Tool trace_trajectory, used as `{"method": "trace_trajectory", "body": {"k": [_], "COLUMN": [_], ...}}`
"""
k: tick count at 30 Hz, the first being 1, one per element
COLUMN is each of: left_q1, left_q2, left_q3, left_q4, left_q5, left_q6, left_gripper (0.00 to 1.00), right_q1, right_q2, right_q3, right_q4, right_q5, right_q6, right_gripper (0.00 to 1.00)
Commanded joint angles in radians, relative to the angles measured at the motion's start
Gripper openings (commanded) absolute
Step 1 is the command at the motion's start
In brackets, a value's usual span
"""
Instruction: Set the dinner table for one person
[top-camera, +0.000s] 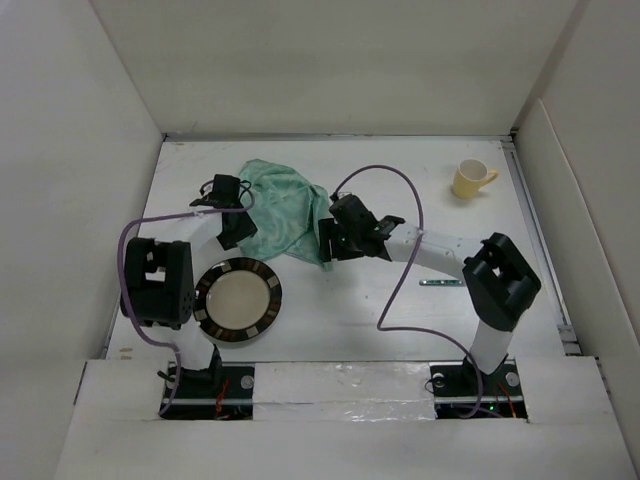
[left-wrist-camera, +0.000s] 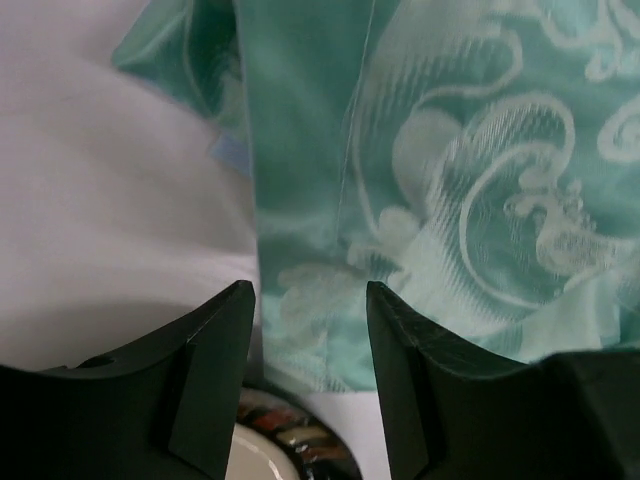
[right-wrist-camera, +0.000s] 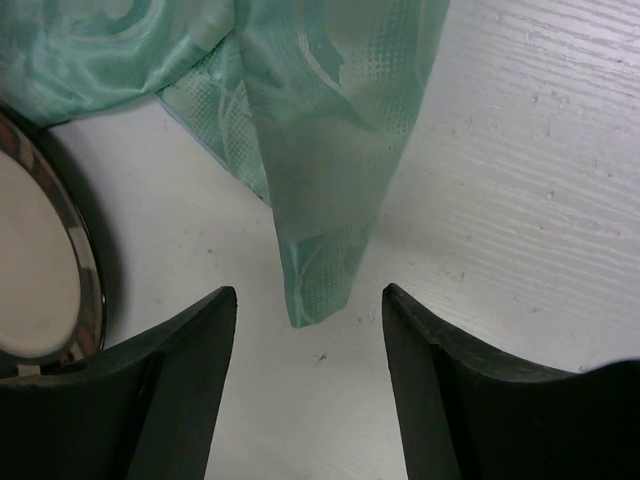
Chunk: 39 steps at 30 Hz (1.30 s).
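From above, we see the white table (top-camera: 390, 180) filling the floor of the walled cell. On it, a crumpled green cloth (top-camera: 285, 210) lies at centre-left and a plate (top-camera: 238, 300) sits near the left arm. A yellow mug (top-camera: 472, 179) stands far right. The left gripper (top-camera: 243, 213) is at the cloth's left edge and the right gripper (top-camera: 326, 243) at its near right corner.

In the left wrist view, the gripper (left-wrist-camera: 308, 292) is open, jaws apart over the cloth's (left-wrist-camera: 450, 180) edge, holding nothing. Bare table (left-wrist-camera: 100, 250) shows on the left and the plate's (left-wrist-camera: 285, 440) rim below.

In the right wrist view, the gripper (right-wrist-camera: 308, 295) also stands open. The cloth's (right-wrist-camera: 330, 150) corner points into the gap, the plate (right-wrist-camera: 35, 270) is at left, and table (right-wrist-camera: 520, 150) lies beyond.
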<state>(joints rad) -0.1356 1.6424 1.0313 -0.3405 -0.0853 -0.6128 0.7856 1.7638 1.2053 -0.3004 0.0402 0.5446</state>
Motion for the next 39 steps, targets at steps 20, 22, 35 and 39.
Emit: {"method": "trace_trajectory", "body": {"k": [20, 22, 35, 39], "left_q1": [0.007, 0.007, -0.025, -0.064], "left_q2": [0.397, 0.428, 0.039, -0.104], "left_q3": [0.582, 0.674, 0.29, 0.09], "left_q4": [-0.001, -0.061, 0.011, 0.092], "left_q5": [0.156, 0.148, 0.023, 0.025], "left_q6": [0.044, 0.057, 0.001, -0.148], "left_gripper": [0.0, 0.06, 0.48, 0.48], "right_q1": [-0.176, -0.218, -0.266, -0.266], "right_q2": [0.126, 0.1, -0.117, -0.242], "right_q3": [0.197, 0.178, 0.088, -0.001], "right_q4": [-0.126, -0.114, -0.12, -0.083], "right_q5": [0.329, 0.322, 0.21, 0.158], "right_q6": [-0.152, -0.147, -0.055, -0.008], "right_gripper": [0.0, 0.09, 0.61, 0.18]}}
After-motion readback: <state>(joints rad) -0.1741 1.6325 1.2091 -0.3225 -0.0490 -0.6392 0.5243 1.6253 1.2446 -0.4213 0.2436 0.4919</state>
